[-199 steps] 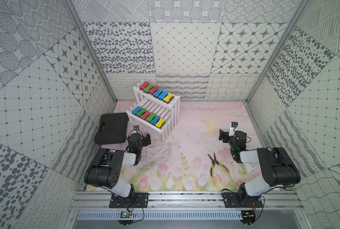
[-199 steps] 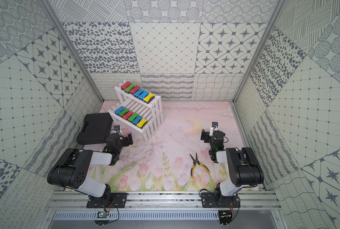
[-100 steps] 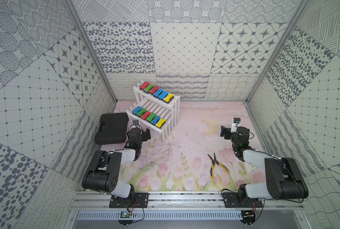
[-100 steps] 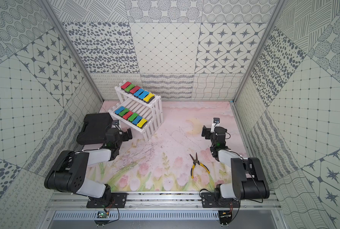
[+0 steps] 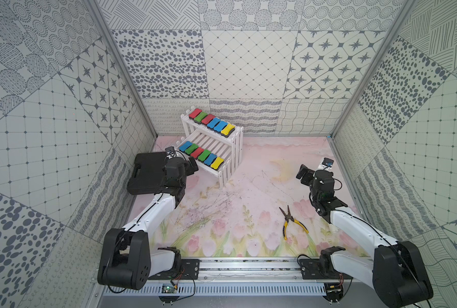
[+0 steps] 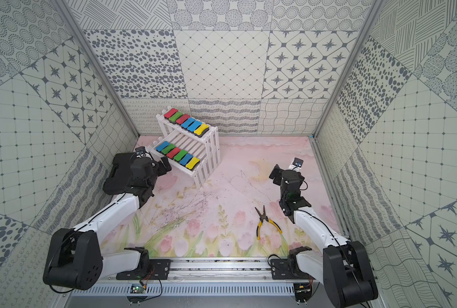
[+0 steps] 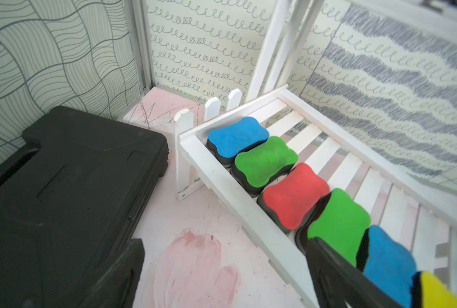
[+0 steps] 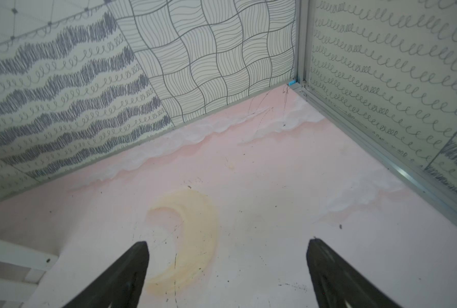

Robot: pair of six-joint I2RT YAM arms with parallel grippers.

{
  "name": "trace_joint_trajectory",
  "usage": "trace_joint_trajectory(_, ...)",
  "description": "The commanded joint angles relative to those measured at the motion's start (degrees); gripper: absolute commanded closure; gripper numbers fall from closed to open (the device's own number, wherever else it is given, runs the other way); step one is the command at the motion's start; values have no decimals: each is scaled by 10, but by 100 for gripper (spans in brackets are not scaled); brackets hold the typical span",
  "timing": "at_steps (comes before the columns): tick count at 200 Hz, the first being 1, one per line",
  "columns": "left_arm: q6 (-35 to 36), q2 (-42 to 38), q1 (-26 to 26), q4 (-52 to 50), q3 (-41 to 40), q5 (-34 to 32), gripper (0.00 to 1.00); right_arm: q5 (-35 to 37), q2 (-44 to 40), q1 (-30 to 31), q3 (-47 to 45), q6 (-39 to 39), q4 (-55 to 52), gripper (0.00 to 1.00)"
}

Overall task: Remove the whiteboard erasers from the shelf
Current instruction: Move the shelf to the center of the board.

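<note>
The left arm reaches forward, raised. The left gripper [image 7: 224, 250] is wide apart, holding nothing, just beside the shelf's [image 5: 226, 170] lower step. The erasers [image 5: 202, 155] sit there in rows. The right gripper [image 8: 227, 243] is wide apart too, far off.

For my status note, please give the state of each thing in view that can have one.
Shelf: upright, both tiers loaded.
Whiteboard erasers: all twelve on it, six per tier.
Left gripper: open, empty, near the lower tier.
Right gripper: open, empty, over bare mat.
Black case: shut, lying flat.
Pliers: jaws open, flat on mat.
</note>
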Motion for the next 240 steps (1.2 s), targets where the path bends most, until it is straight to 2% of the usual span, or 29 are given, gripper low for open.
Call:
trace_joint_trajectory(1,-246,-17,11,-219,51,-20,1,-77,1,-9,-16,128,13,3)
trace_joint_trajectory(33,-274,-68,11,-216,39,88,1,-149,36,38,83,133,-139,3)
trace_joint_trajectory(62,-297,-134,11,-253,36,128,0,-87,71,146,131,177,-163,3)
trace_joint_trajectory(98,-282,-178,9,-300,38,177,0,-58,188,262,277,211,-212,4)
trace_joint_trajectory(127,-275,-203,9,-332,42,181,0,35,269,343,380,220,-226,7)
trace_joint_trajectory(157,-263,-223,9,-346,52,185,1,52,329,376,452,252,-212,14)
trace_joint_trajectory(190,-252,-236,10,-354,62,178,1,76,398,400,544,273,-254,22)
trace_joint_trajectory(219,-243,-234,9,-370,77,177,1,96,446,413,607,305,-296,35)
trace_joint_trajectory(240,-235,-234,10,-373,85,172,0,103,473,420,646,314,-316,39)
